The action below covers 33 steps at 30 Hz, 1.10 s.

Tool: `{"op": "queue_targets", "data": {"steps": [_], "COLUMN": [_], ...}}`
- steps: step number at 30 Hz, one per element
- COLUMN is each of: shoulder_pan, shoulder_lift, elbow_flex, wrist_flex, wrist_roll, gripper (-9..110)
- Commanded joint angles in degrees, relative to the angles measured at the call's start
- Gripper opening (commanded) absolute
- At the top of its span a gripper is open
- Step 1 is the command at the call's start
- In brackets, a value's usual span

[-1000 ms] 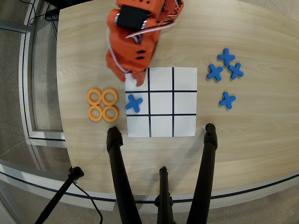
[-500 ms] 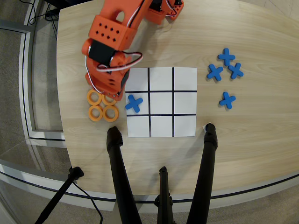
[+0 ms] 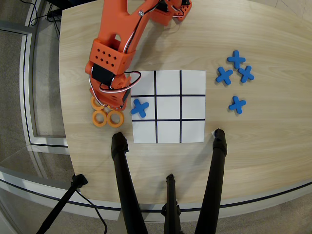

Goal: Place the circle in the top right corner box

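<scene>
At the left of the overhead view, beside the paper grid [image 3: 168, 80], orange rings [image 3: 108, 118] lay clustered on the wooden table [image 3: 273, 146], two in full sight and at least one more partly under the orange arm [image 3: 114, 48]. The gripper [image 3: 108, 100] hung directly over that cluster; its body hid the fingers, so how far they stood apart, or whether they had hold of a ring, could not be told. One blue cross [image 3: 140, 107] sat in the grid's middle-left cell. The top right corner box [image 3: 192, 82] was blank. Further right, four blue crosses [image 3: 235, 75] lay loose on the table. Black tripod legs [image 3: 218, 161] rose along the near edge.
</scene>
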State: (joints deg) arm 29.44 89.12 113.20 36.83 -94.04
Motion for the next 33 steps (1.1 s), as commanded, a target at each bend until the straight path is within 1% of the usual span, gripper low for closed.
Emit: {"op": "queue_targets", "data": {"steps": [1, 33], "shoulder_pan": [-0.62, -1.85], "shoulder_lift": [-0.35, -7.82], "elbow_flex": [-2.11, -2.64], "wrist_flex": [-0.53, -1.67], "wrist_roll": [0.44, 1.67], "gripper": [13, 13]}}
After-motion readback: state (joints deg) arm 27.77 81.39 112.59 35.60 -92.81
